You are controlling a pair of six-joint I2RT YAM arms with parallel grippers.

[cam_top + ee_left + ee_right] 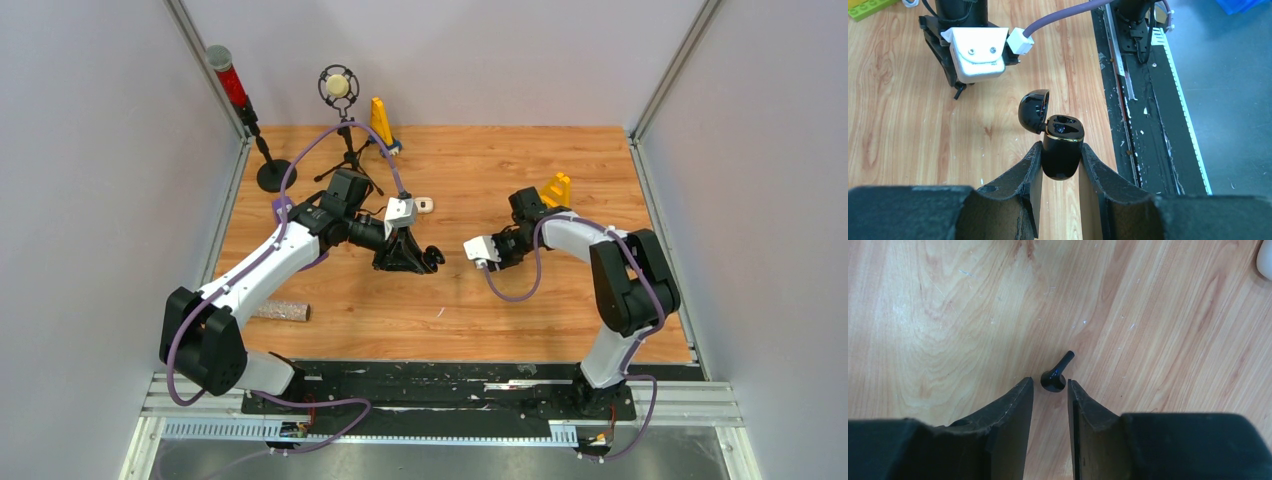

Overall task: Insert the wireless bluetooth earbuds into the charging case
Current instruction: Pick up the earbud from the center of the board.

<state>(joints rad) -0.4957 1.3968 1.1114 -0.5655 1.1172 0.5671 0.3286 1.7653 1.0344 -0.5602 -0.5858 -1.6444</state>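
Right wrist: right gripper (1050, 383) points down at the wood table (948, 315). Jaws are a narrow gap apart. One black earbud (1054, 377) lies on the table with its head between the fingertips and its stem pointing away. A sliver of wood shows between one finger and the head, so it is not clamped.

Left wrist: left gripper (1060, 150) is clenched on the black charging case (1062, 162) and holds it upright above the table. The lid (1034, 110) is flipped open to the left. The two sockets in the gold-rimmed top look dark; can't tell what is in them. A green brick (868, 7) sits at the far left corner.

Top: both grippers meet mid-table, left one with the case, right one just to its right. A white case (425, 205) sits on the table just beyond the left gripper. Yellow stand (381, 120) is at the far edge, a second yellow piece (556, 188) far right. Microphone on tripod (338, 85) and red-topped post (228, 75) stand far left. A speckled cylinder (280, 311) lies near left by the left arm. A tiny white sliver (438, 313) lies near centre.
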